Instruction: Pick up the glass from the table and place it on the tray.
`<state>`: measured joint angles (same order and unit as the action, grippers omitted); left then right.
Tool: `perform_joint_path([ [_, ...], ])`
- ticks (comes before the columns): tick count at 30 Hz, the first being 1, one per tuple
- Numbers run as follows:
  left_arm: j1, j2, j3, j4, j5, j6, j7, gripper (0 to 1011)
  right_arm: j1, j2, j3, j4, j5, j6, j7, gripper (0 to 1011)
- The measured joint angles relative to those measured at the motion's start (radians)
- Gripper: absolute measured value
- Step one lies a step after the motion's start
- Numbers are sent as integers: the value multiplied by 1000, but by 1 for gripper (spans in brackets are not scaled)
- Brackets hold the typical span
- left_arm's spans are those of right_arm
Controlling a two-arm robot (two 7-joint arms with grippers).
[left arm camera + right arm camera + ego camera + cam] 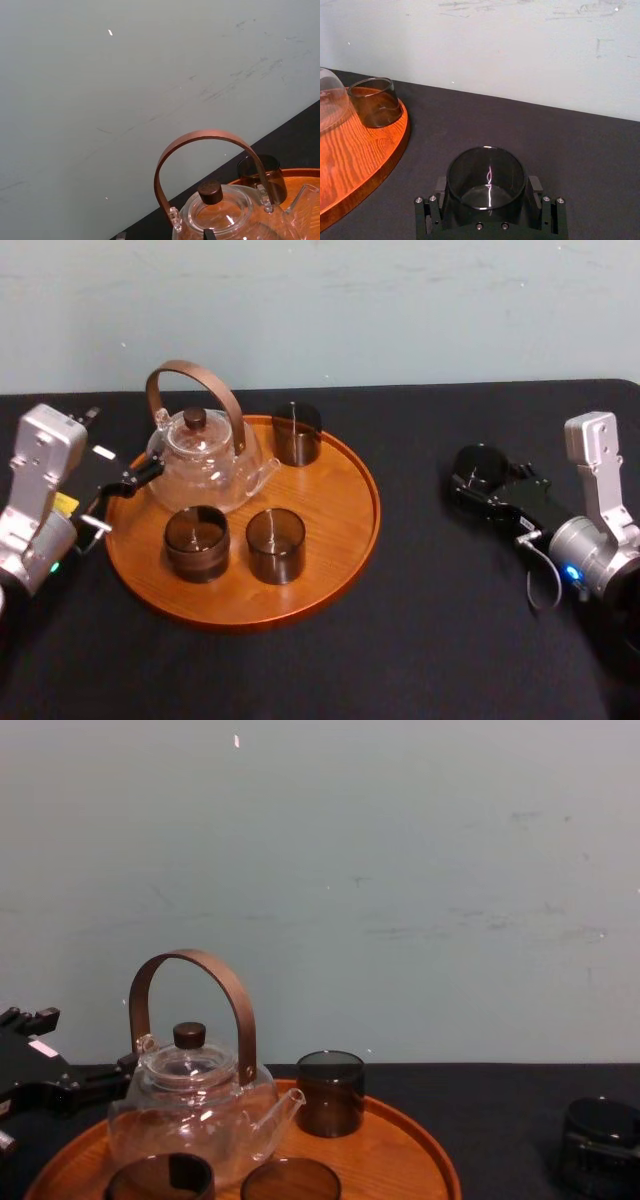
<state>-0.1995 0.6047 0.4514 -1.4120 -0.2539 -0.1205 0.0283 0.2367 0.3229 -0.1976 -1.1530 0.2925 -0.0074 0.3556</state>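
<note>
On the black table (420, 640), right of the wooden tray (340, 530): smoked glass (486, 175) between open right gripper (482, 480) fingers. Left gripper (125, 490) beside glass teapot (205, 465), open.

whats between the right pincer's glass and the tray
Bare black table, seen in head and right wrist views, separates the glass in the right pincer from the tray rim; left pincer sits beside the teapot.

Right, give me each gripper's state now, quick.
Left gripper: open; it sits beside the clear glass teapot on the round wooden tray.
Right gripper: open around the dark smoked cylindrical glass on the black table.
</note>
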Motion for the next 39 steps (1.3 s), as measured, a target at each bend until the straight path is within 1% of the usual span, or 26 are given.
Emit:
perform_joint_path([
  [22,0,0,0,0,0,0,0,1001,75,-23,-24,101,-11,0,21,1002],
  [33,0,0,0,0,0,0,0,1001,74,-22,-23,101,-11,1,21,1000],
  [35,0,0,0,0,0,0,0,1002,74,-22,-23,100,-11,1,20,979],
  [37,0,0,0,0,0,0,0,1001,73,-22,-23,99,-11,1,20,920],
  [39,0,0,0,0,0,0,0,1001,73,-22,-23,99,-11,1,20,908],
])
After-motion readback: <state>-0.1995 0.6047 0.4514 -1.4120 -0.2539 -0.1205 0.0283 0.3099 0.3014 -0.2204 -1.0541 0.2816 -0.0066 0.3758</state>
